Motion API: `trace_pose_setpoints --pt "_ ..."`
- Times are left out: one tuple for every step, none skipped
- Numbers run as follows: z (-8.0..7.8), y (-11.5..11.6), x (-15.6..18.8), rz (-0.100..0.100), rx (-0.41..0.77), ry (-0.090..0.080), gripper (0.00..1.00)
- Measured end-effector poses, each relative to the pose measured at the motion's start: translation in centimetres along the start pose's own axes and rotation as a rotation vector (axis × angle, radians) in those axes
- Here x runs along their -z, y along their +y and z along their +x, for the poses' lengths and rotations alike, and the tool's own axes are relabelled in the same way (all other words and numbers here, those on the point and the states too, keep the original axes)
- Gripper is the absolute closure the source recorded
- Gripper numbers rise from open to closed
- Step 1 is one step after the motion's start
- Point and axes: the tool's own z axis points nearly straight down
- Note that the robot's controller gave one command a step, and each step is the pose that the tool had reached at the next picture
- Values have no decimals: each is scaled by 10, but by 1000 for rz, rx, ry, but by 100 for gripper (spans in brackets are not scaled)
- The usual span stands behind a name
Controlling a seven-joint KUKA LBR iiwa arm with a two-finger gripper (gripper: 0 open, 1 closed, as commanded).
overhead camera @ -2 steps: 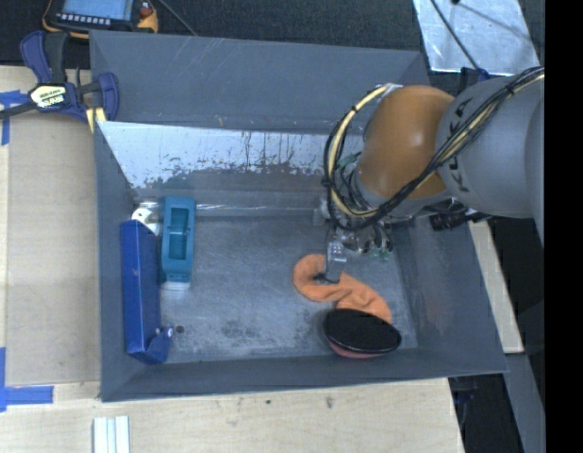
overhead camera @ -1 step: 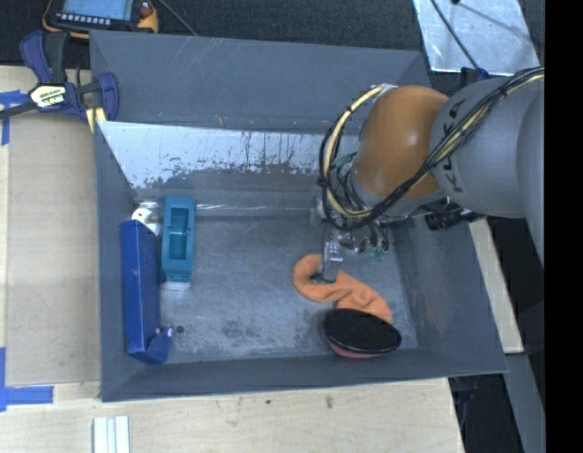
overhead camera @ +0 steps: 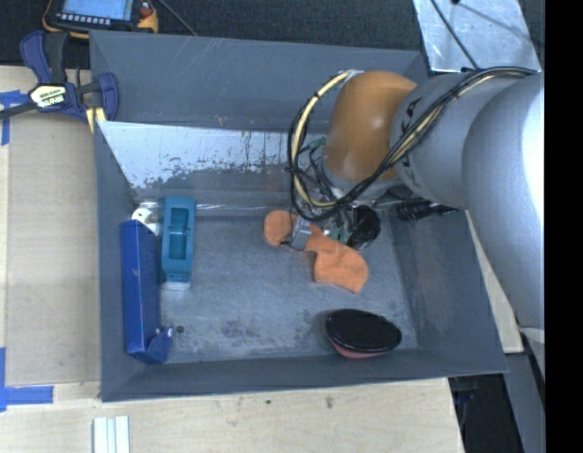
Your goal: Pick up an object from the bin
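Observation:
My gripper [overhead camera: 300, 240] is down near the bin's floor, a little right of the middle, under the arm's wrist. It sits right on an orange soft lump [overhead camera: 340, 266], perhaps a cloth or sponge. That lump spreads to the lower right of the gripper, and a smaller orange part [overhead camera: 277, 226] pokes out on its left. The gripper covers the lump's middle. A black round disc with a reddish underside [overhead camera: 363, 332] lies close to the front wall, below the orange lump.
A light blue block-shaped thing [overhead camera: 177, 239] lies by the left side. Beside it, a long dark blue bar [overhead camera: 139, 289] runs along the left wall, with a small white piece [overhead camera: 143, 217] at its far end. The arm fills the bin's right rear corner.

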Motion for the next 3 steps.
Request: trace_pose_setpoints --pt "0 0 0 0 -1 0 100" --pt "0 0 0 0 0 0 100" --pt "0 0 0 0 0 0 100"
